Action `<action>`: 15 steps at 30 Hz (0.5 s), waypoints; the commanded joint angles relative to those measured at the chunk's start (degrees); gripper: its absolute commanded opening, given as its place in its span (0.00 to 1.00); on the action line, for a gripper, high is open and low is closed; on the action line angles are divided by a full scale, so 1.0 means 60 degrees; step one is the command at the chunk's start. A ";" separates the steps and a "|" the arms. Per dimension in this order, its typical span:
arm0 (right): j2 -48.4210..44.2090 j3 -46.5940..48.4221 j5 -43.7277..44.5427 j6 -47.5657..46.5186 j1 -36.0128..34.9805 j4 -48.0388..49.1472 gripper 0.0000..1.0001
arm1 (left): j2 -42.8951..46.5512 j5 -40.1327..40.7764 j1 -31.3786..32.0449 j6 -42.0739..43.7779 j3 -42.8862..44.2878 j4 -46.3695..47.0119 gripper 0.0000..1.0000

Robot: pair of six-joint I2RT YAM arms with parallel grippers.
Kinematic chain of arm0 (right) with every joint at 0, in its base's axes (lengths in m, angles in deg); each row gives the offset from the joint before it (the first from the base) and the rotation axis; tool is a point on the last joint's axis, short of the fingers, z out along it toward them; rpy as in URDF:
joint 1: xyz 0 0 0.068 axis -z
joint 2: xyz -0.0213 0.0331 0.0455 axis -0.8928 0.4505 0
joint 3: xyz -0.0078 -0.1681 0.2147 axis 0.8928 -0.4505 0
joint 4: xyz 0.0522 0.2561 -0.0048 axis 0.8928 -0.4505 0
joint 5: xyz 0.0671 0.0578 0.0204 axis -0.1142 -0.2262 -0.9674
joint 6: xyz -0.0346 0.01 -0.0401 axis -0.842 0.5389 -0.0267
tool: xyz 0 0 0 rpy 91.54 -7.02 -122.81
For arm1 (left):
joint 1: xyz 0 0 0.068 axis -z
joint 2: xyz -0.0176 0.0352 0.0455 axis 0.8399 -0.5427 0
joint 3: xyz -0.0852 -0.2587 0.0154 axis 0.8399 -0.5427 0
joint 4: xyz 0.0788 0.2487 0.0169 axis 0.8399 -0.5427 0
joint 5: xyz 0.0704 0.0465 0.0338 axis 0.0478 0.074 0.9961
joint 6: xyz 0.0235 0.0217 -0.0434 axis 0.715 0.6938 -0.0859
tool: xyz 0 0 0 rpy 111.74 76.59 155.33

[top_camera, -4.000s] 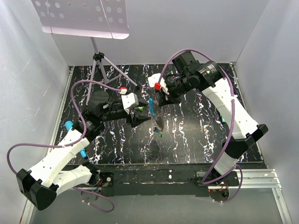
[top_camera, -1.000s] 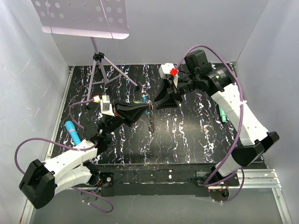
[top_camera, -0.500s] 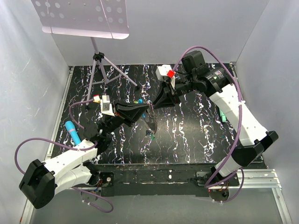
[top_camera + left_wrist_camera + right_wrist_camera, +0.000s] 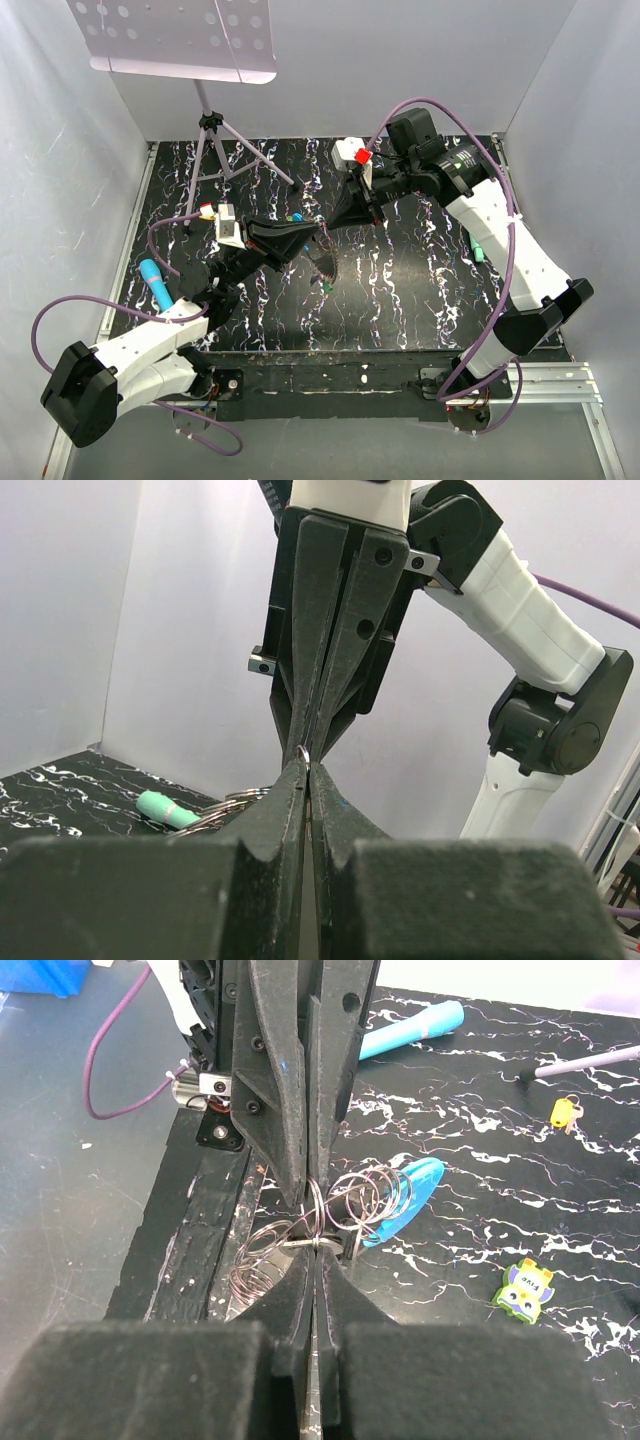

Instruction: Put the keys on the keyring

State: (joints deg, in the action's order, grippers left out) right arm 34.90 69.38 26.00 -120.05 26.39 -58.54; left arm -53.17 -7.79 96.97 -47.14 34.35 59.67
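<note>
Thin grey metal: the keyring (image 4: 335, 1222) hangs in mid-air over the centre of the bench (image 4: 420, 290), pinched from both sides. Left end effector (image 4: 314, 234) comes in from 8 o'clock and right end effector (image 4: 337, 223) from 1 o'clock. Both are clamped fully narrow, tip to tip, each on a loop of the wire. The blue clip (image 4: 405, 1198) dangles at 2 o'clock of the pinch in the right wrist view. Step in hand, my read: steady the ring and part a coil so a key can slide on. To do it well, hold both pinches tight and pull apart slowly along the wire with no twist, or the thin loop slips out. A teal key (image 4: 326, 286) appears to hang at 6 o'clock below the pinch; can't tell if it's threaded. Top view gives arm poses and that key, but the loops are too fine to resolve. Right wrist resolves loops and clip, plus a green lumpy toy (image 4: 525, 1290) at 4 o'clock and a small yellow piece (image 4: 563, 1112) at 2 o'clock. Left wrist shows the tip contact, the other arm, some wire coils and a teal marker (image 4: 168, 809) at 8 o'clock.
</note>
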 commanded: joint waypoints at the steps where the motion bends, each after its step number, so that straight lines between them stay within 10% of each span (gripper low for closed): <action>1: -0.0179 -0.0169 0.0050 0.0162 -0.0144 0.0294 0.01 | 0.0293 0.0232 -0.0018 0.0064 0.0279 0.0553 0.00; 15: -0.0428 -0.0565 0.1220 0.0192 -0.0934 0.0558 0.01 | 0.0307 0.0584 -0.0018 0.0034 0.0089 0.0802 0.00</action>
State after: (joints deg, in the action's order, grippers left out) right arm 34.09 66.38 30.07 -119.65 23.06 -56.64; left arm -53.17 -6.87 96.94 -47.12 34.28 60.08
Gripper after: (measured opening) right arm 0.023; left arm 0.016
